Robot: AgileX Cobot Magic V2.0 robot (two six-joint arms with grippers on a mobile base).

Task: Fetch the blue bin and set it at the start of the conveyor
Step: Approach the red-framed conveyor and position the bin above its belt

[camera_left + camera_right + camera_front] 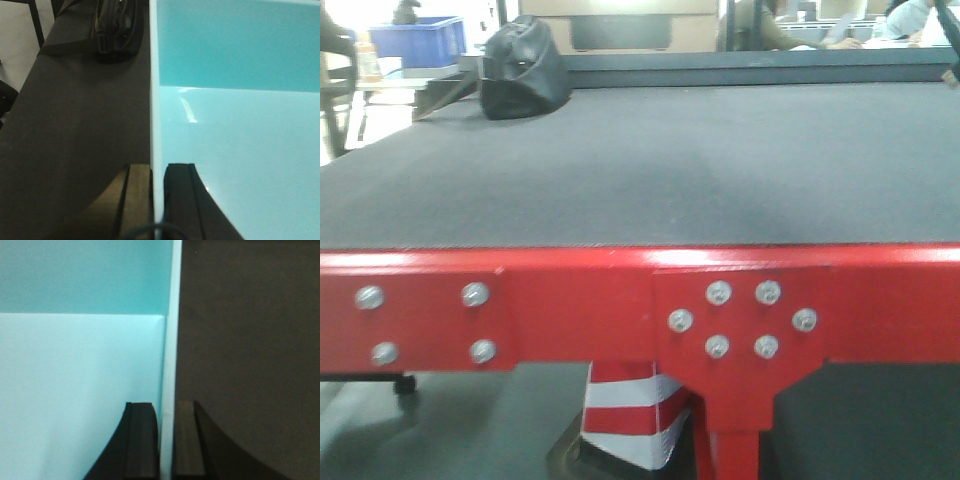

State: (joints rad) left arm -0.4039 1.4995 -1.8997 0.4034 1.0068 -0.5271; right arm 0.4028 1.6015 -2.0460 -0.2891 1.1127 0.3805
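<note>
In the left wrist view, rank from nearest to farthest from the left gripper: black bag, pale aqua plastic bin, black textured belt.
1. Pale aqua plastic bin: its left wall is pinched between the left gripper fingers.
2. Black textured belt: just beside the fingers, on the left.
3. Black bag: far ahead on the belt, upper left.

One aqua bin, two hands, one black bag, one striped cone, ten bolts (four plus six)

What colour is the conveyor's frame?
The frame is red, best seen in the front-facing view.
</note>
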